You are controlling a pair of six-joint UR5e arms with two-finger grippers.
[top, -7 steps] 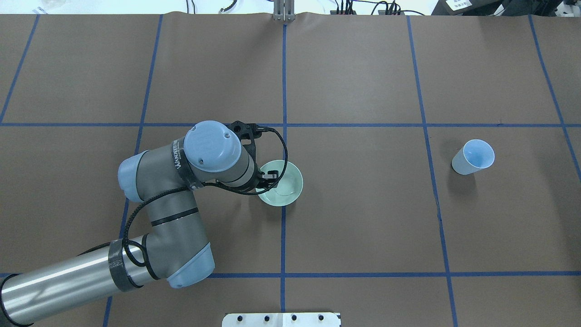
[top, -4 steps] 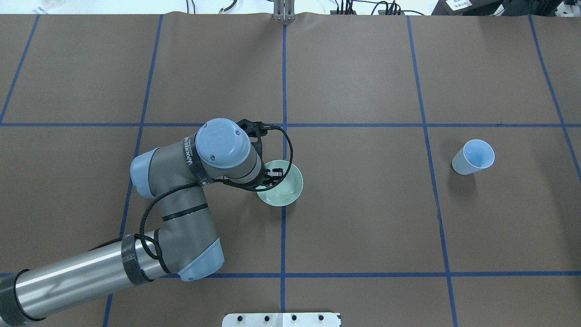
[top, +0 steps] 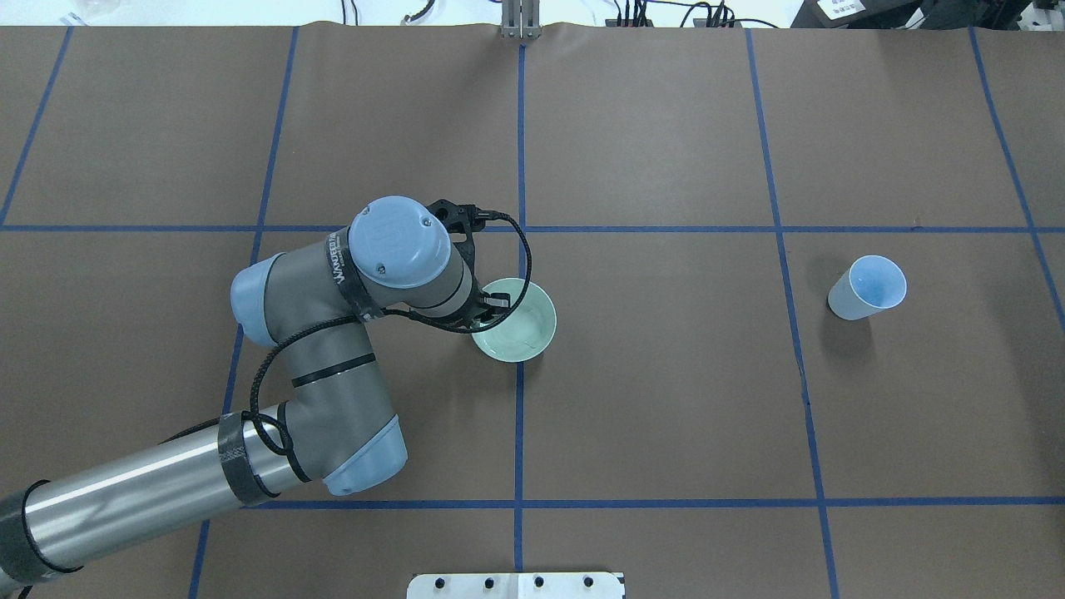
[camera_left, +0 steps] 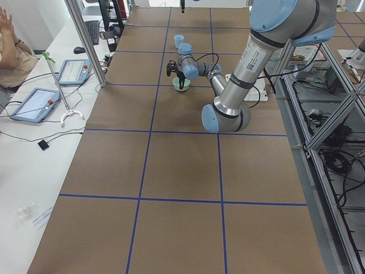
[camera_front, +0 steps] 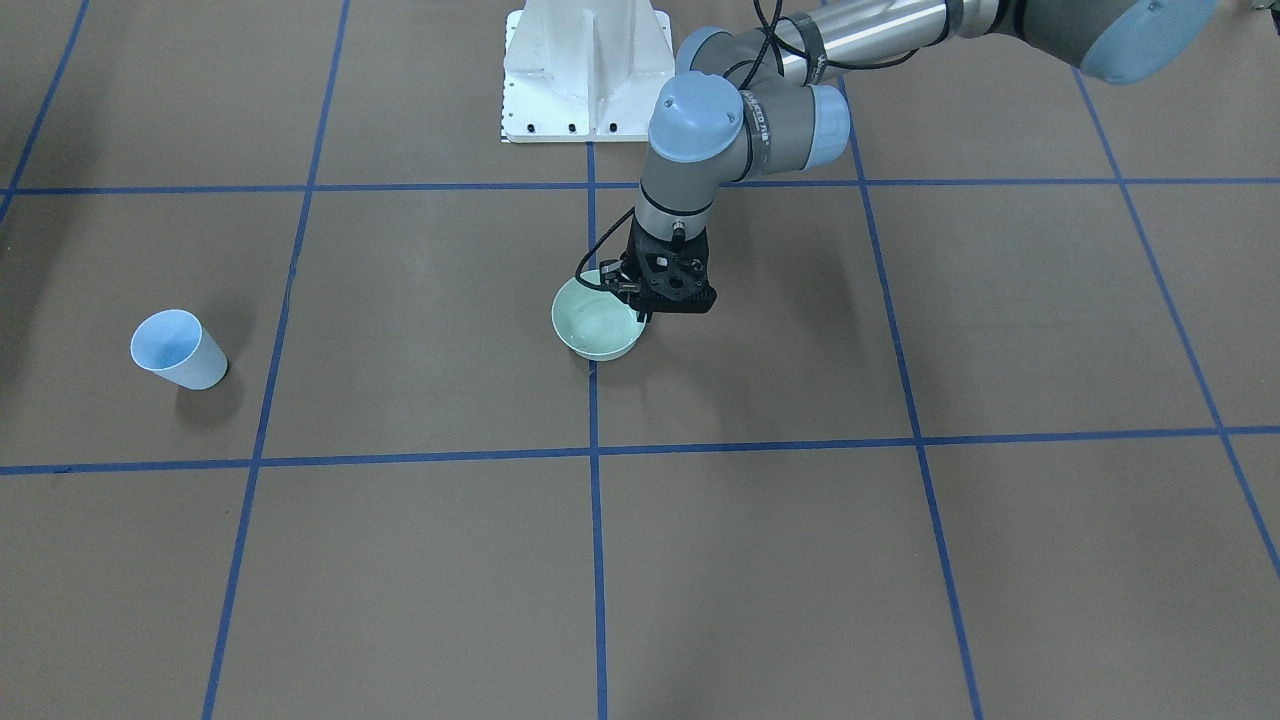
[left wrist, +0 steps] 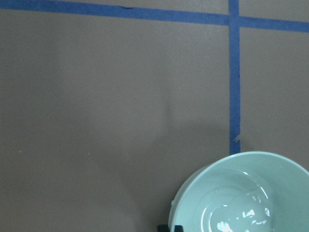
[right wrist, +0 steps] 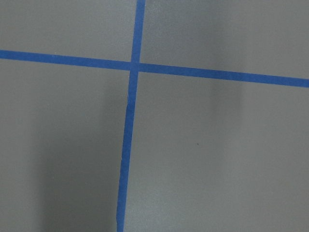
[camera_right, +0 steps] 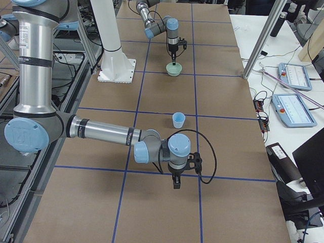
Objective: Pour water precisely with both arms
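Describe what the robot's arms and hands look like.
The two arms match. The left arm and right arm are silver-grey tubes with darker grey joints and pale blue round caps. A black band with white lettering wraps the left wrist, and a black cable loops along each arm. The left hand is a black open-frame two-finger unit. The right hand is black too.

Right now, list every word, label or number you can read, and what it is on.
"WANDE…": white letters on the black band round the left arm; the rest is blurred.
Dark print on that arm's tube, exterior left view: too small to read.
The bowl and cup carry no text.
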